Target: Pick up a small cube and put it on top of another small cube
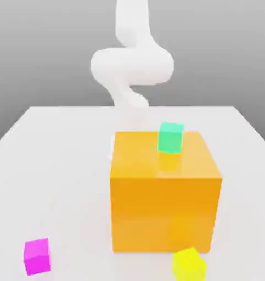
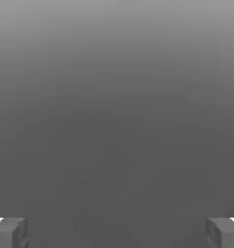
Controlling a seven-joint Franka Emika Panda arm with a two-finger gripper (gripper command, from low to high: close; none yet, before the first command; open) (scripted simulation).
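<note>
The small magenta cube (image 1: 37,256) sits at the near left corner of the table (image 1: 57,159); the arm (image 1: 131,66) rises at the far side behind the big orange block (image 1: 164,203); the gripper (image 2: 117,232) stands wide open, empty, so the cube lies well apart, nearward and leftward.

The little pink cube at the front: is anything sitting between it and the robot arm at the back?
Yes. The big orange block stands mid-table between the white arm behind it and the pink cube, which sits alone near the front on the exterior view's left. A green cube rests on the block; a yellow cube lies at its front.
</note>
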